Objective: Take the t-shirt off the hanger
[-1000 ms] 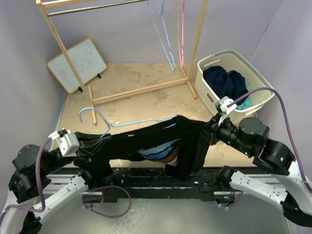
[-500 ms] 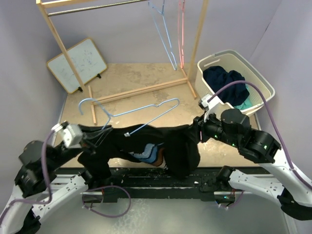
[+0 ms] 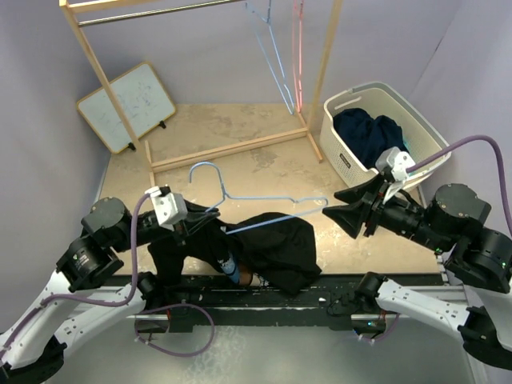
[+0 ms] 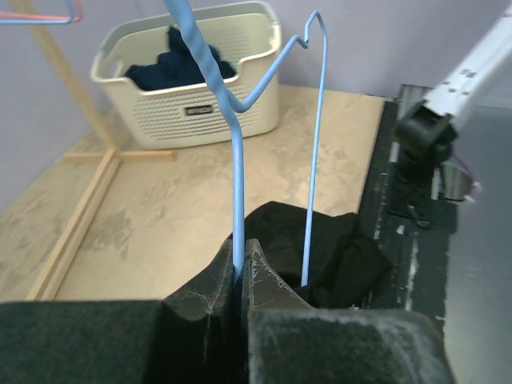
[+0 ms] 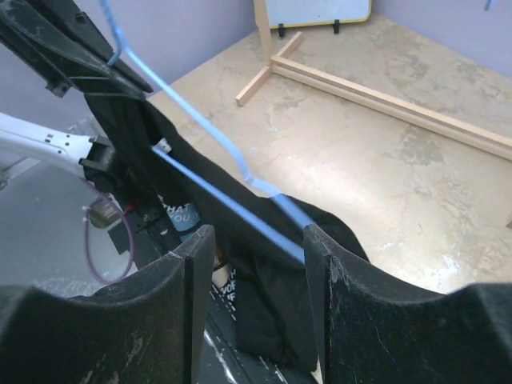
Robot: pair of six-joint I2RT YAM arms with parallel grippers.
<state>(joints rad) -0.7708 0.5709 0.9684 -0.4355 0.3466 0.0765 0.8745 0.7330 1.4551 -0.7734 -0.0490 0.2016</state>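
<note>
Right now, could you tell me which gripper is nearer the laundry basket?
Right. The right gripper hangs open just in front of the laundry basket; the left gripper, shut on the blue hanger, is far to its left, by the t-shirt.

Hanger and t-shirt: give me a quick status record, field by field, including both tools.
hanger: blue wire, gripped near its neck, right shoulder bare
t-shirt: black, bunched at the near edge of the table, some cloth draped by the left tool
left tool: shut on the hanger wire
right tool: open, holding nothing, close to the hanger's right tip
separation: uncertain; one wire runs into the cloth in the left wrist view
basket: far right, dark clothes inside
</note>
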